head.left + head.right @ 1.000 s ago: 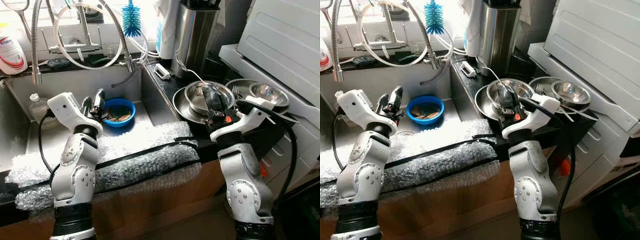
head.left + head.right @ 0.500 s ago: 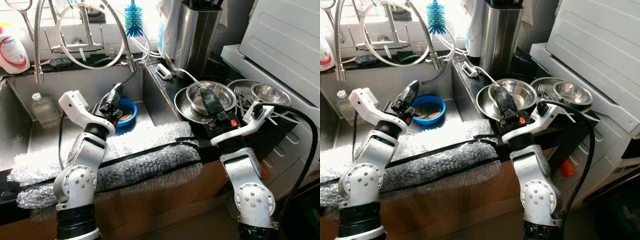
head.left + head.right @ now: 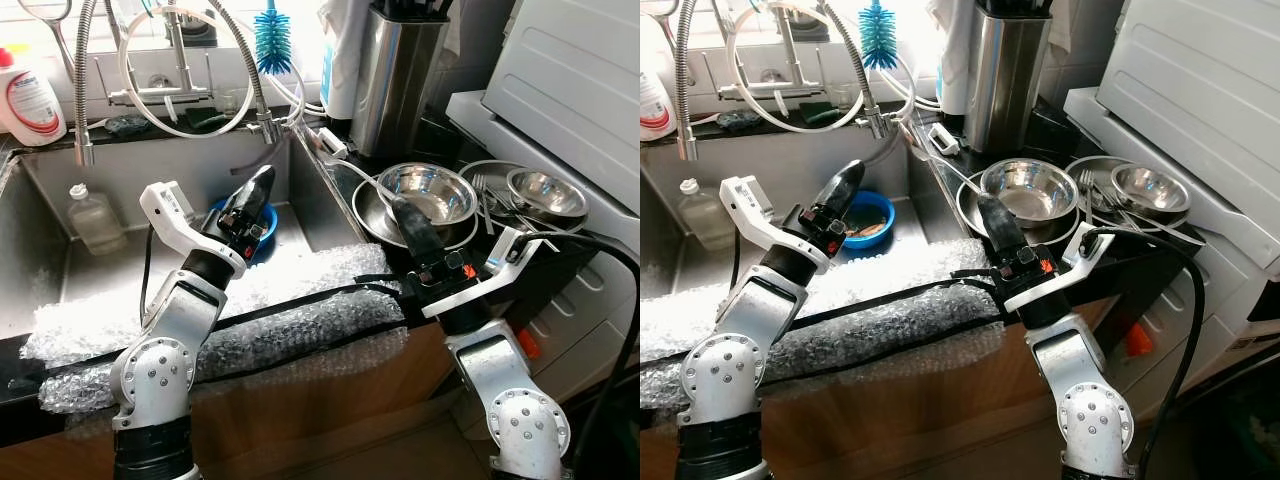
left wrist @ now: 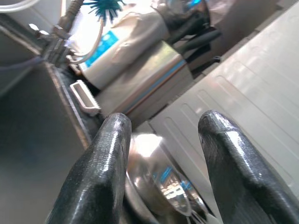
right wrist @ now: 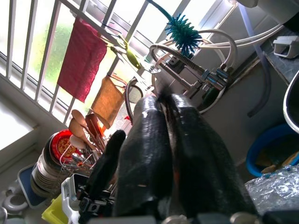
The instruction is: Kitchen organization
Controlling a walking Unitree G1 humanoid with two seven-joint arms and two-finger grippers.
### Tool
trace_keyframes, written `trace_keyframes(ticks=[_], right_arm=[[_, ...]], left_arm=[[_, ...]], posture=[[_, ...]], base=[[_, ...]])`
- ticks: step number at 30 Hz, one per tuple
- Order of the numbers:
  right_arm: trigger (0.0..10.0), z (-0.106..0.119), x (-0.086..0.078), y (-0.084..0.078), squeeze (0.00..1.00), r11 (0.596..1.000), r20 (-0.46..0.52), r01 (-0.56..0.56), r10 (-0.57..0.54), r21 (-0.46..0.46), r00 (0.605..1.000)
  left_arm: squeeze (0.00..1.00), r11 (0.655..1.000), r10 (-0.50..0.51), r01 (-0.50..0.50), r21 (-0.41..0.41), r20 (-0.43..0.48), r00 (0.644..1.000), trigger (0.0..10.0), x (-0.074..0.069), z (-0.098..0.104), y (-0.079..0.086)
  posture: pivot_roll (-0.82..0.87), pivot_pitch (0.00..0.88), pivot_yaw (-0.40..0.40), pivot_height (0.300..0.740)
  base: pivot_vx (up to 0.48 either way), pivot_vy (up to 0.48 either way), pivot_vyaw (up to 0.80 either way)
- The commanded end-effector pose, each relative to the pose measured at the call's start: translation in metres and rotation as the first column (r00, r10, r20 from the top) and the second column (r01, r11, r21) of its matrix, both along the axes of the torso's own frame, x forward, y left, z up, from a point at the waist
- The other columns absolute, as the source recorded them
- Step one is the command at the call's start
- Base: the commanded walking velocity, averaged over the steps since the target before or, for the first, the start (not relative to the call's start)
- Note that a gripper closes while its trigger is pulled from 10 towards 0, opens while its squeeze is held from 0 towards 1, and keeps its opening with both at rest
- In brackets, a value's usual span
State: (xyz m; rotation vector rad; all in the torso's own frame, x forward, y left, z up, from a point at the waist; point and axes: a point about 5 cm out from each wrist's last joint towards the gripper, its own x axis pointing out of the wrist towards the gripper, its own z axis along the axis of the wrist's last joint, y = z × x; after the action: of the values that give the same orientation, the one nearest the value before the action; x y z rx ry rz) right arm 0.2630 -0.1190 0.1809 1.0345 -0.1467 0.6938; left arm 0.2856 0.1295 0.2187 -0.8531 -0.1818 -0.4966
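Observation:
A large steel bowl [image 3: 428,190] sits in a steel plate [image 3: 372,212] on the dark counter, with a smaller steel bowl [image 3: 545,190] and forks [image 3: 490,190] to its right. A blue bowl [image 3: 870,213] with scraps lies in the sink [image 3: 60,265]. My left gripper [image 3: 256,188] is raised over the sink in front of the blue bowl, fingers apart in the left wrist view [image 4: 164,122] and holding nothing. My right gripper [image 3: 400,212] slants up at the near left rim of the plate, its fingers [image 5: 154,121] closed on the end of a steel spoon-like utensil.
Bubble wrap [image 3: 290,310] pads the counter's front edge. A clear bottle [image 3: 93,216] stands in the sink. Faucet hoses [image 3: 235,60], a blue brush [image 3: 272,42] and a steel canister [image 3: 395,75] line the back. A white appliance [image 3: 580,90] rises at right.
My left gripper rose and swung right, over the blue bowl. My right gripper moved off the large steel bowl toward its near left side and tilted left. The camera shifted slightly.

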Motion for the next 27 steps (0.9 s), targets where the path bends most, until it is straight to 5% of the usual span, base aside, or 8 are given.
trace_keyframes(ticks=[1, 5, 6, 20, 22, 23, 26, 27], right_arm=[[10.0, 0.002, -0.002, -0.001, 0.00, 1.000, 0.015, -0.015, 0.015, 0.010, 1.000], [10.0, 0.001, -0.006, 0.001, 0.00, 0.998, 0.023, -0.063, 0.063, 0.024, 0.998], [10.0, 0.001, -0.006, 0.002, 0.00, 0.997, 0.025, -0.069, 0.069, 0.023, 0.997], [10.0, -0.004, -0.002, 0.001, 0.00, 0.999, 0.004, -0.014, 0.014, -0.051, 1.000], [10.0, -0.005, 0.004, 0.000, 0.00, 0.978, 0.001, 0.072, -0.073, -0.196, 0.997], [10.0, -0.005, 0.004, 0.000, 0.00, 0.978, 0.001, 0.072, -0.073, -0.196, 0.997], [10.0, -0.001, 0.016, -0.002, 0.00, 0.849, 0.101, 0.244, -0.223, -0.469, 0.970], [10.0, -0.001, 0.016, -0.002, 0.00, 0.849, 0.101, 0.244, -0.223, -0.469, 0.970]], left_arm=[[1.00, 0.997, -0.073, 0.072, 0.021, 0.035, 0.997, 10.0, -0.004, 0.007, -0.009], [1.00, 0.992, -0.124, 0.123, 0.031, 0.028, 0.992, 10.0, -0.008, 0.004, -0.017], [0.00, 0.991, -0.129, 0.128, 0.041, 0.028, 0.991, 10.0, -0.009, 0.004, -0.019], [0.00, 0.995, -0.042, 0.041, 0.087, 0.008, 0.999, 10.0, -0.005, 0.002, -0.013], [0.00, 0.986, 0.023, -0.026, 0.163, 0.017, 1.000, 10.0, -0.002, 0.001, -0.010], [0.00, 0.986, 0.023, -0.026, 0.163, 0.017, 1.000, 10.0, -0.002, 0.001, -0.010], [0.00, 0.936, 0.154, -0.165, 0.310, 0.059, 0.986, 10.0, 0.006, 0.001, -0.003], [0.00, 0.936, 0.154, -0.165, 0.310, 0.059, 0.986, 10.0, 0.006, 0.001, -0.003]], posture=[[-0.08, 0.000, -0.080, 0.740], [-0.08, 0.000, -0.081, 0.740], [-0.08, 0.000, -0.080, 0.740], [-0.08, 0.000, -0.075, 0.740], [-0.08, 0.000, -0.075, 0.740], [-0.08, 0.000, -0.075, 0.740], [-0.09, 0.000, -0.073, 0.740], [-0.09, 0.000, -0.073, 0.740]], base=[[0.000, 0.000, 0.00], [0.000, 0.000, 0.00], [0.000, 0.000, 0.00], [0.000, 0.000, 0.00], [0.000, 0.000, 0.00], [0.000, 0.000, 0.00], [0.000, 0.000, 0.00], [0.000, 0.000, 0.00]])
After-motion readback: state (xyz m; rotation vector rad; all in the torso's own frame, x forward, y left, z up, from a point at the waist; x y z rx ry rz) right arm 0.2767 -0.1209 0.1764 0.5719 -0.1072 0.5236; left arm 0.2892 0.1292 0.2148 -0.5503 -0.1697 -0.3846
